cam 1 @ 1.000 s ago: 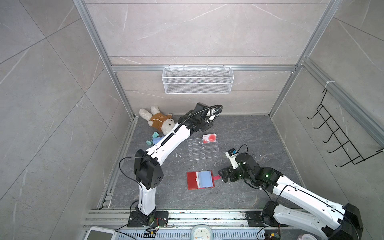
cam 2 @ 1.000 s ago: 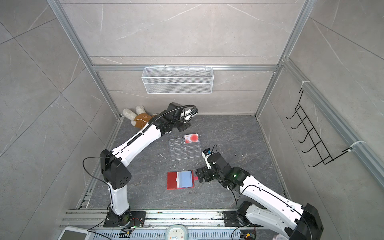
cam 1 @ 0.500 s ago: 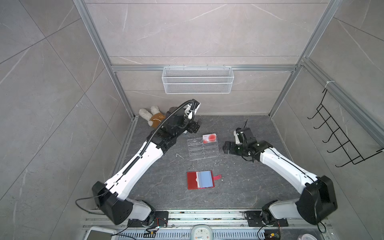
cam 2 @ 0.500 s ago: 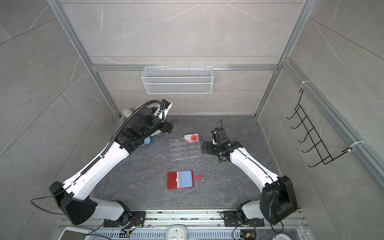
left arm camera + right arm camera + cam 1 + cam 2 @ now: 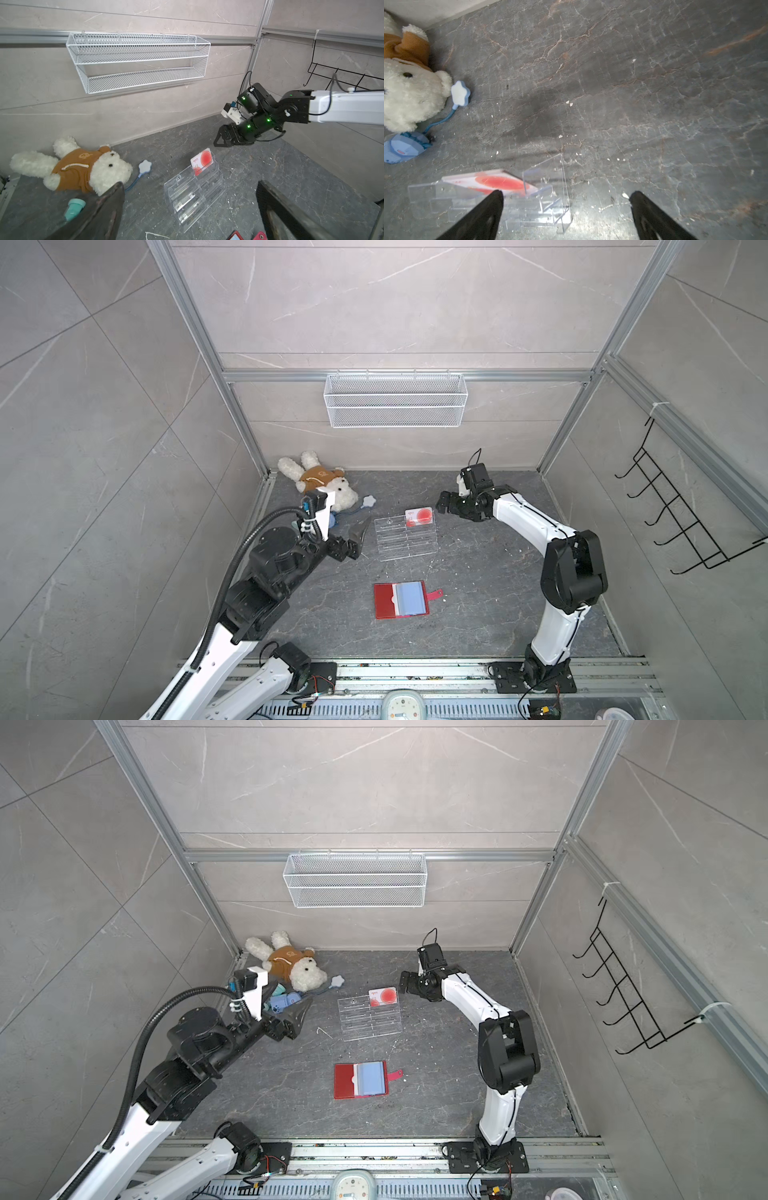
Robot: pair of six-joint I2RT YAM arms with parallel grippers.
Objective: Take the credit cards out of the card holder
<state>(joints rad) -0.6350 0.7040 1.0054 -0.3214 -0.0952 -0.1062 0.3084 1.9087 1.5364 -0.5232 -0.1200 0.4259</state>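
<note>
The card holder (image 5: 401, 599) (image 5: 360, 1079) lies open on the grey floor, red, with pale blue sleeves up and its strap tab pointing right. Only its corner (image 5: 236, 237) shows in the left wrist view. One credit card (image 5: 419, 516) (image 5: 383, 996) (image 5: 202, 162) (image 5: 492, 181), white with a red circle, stands in the back right slot of a clear acrylic stand (image 5: 405, 537) (image 5: 370, 1017). My left gripper (image 5: 353, 539) (image 5: 297, 1017) (image 5: 190, 184) is open and empty, left of the stand. My right gripper (image 5: 442, 504) (image 5: 405, 984) (image 5: 566, 193) is open and empty, just right of the card.
A white plush toy (image 5: 322, 485) in a brown top lies at the back left, with a blue star toy (image 5: 368, 500) and a small blue case (image 5: 282, 1002) beside it. A white wire basket (image 5: 395, 400) hangs on the back wall and a black hook rack (image 5: 681, 514) on the right wall.
My left arm drew back from above the stand to its left, and its jaws opened wider. My right arm swung from beside the card holder's strap up to the stand's back right.
</note>
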